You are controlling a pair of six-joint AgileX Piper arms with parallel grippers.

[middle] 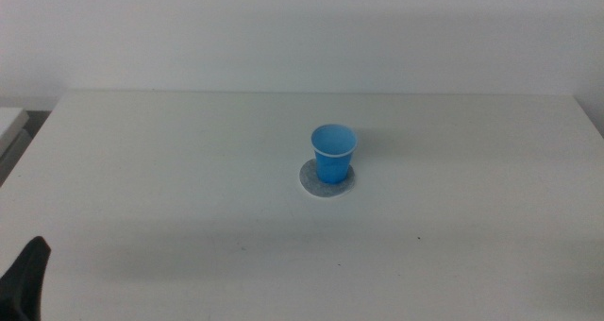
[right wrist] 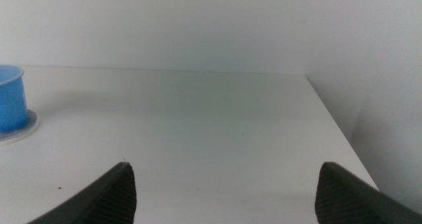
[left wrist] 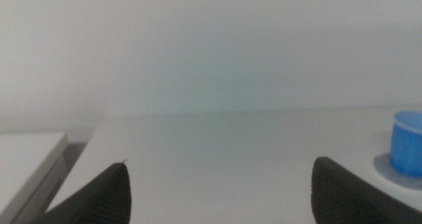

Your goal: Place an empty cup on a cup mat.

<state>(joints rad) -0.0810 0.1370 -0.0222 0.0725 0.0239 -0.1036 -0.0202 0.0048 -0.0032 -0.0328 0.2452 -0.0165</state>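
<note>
The bright blue cup stands upright on the speckled grey cup mat near the middle of the white table, a little toward the mat's far right side. Its inside looks empty. The cup and mat also show in the left wrist view, and the cup and mat in the right wrist view. My left gripper is open and empty, raised above the table's front left, where a dark jaw tip shows. My right gripper is open and empty, out of the middle view.
The white table stretches around the cup. Its right edge drops off in the right wrist view. A second pale surface lies beyond the table's left edge. A white wall stands behind.
</note>
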